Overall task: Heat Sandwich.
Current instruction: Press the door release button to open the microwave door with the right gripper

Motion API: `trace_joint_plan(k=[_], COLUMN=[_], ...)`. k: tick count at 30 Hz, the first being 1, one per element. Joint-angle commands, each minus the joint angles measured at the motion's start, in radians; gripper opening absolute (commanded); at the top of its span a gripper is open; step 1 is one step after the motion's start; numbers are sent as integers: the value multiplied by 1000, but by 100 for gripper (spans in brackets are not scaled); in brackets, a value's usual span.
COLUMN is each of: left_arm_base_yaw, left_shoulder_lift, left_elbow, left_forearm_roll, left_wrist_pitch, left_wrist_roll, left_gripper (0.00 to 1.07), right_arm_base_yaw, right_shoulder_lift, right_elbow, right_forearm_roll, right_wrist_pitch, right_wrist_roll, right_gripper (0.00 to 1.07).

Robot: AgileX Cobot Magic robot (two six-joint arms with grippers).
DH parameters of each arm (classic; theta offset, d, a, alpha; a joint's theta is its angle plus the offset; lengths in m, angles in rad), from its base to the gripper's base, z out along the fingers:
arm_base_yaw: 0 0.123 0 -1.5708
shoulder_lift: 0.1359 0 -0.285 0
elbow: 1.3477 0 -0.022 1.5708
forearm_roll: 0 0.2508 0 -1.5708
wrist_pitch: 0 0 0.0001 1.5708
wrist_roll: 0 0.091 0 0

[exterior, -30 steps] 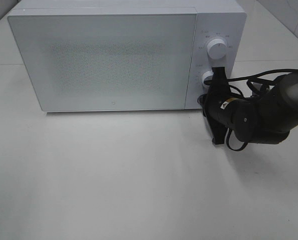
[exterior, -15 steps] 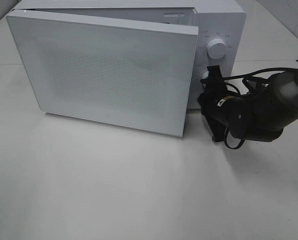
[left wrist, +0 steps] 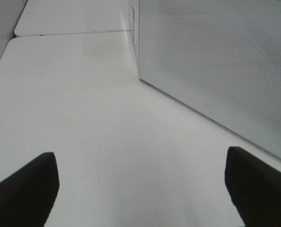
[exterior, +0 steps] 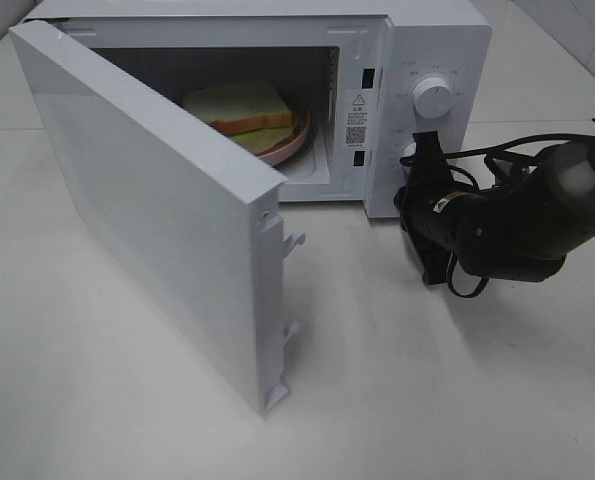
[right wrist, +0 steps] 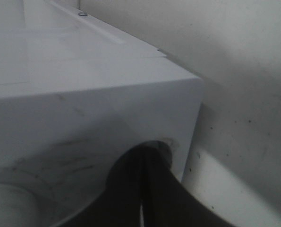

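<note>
White tabletop (exterior: pixel 427 400), perhaps tiled wall (exterior: pixel 580 28)

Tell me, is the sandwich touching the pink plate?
Touching. The high camera view shows the sandwich lying on the plate inside the open microwave, with no gap under it.

White microwave (exterior: pixel 427 40); door (exterior: pixel 157 220), well left of right gripper (exterior: pixel 424 150), white with fine grey dot mesh. Inside: sandwich (exterior: pixel 239 103) white bread, tan crust, pale green layer; plate (exterior: pixel 295 138) pink. Knob (exterior: pixel 433 97) near right gripper white. Gripper itself black. Table (exterior: pixel 427 380) plain off-white.
</note>
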Motion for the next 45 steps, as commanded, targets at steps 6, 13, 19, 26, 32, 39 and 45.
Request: trace_joint_plan(k=[6,13,19,26,32,39,45], left_arm_base_yaw=[2,2,2,2,2,2,2], left_shoulder_lift=[-21,-21,-21,-21,-21,-21,-21], left_elbow=[4,4,4,4,4,4,4], left_forearm_roll=[-7,-7,-7,-7,-7,-7,-7], left_wrist_pitch=[-3,-3,-3,-3,-3,-3,-3], left_wrist_roll=[-5,-5,-5,-5,-5,-5,-5], left_gripper=[89,89,89,89,89,89,89], right_arm_base_yaw=[-28,-28,-28,-25,-25,-25,-25], right_shoulder_lift=[-25,-38,-87,-106,-140,-193,-261], right_elbow=[-76,-49,-4,31,92,164,217], right_forearm_roll=[-71,-94,-126,-142,-146,-183,-252], right_wrist_pitch=[-146,-96,7,95,102,105,170], right_wrist_roll=[43,75,70,75,68,66,66], right_gripper=[0,0,0,0,0,0,1])
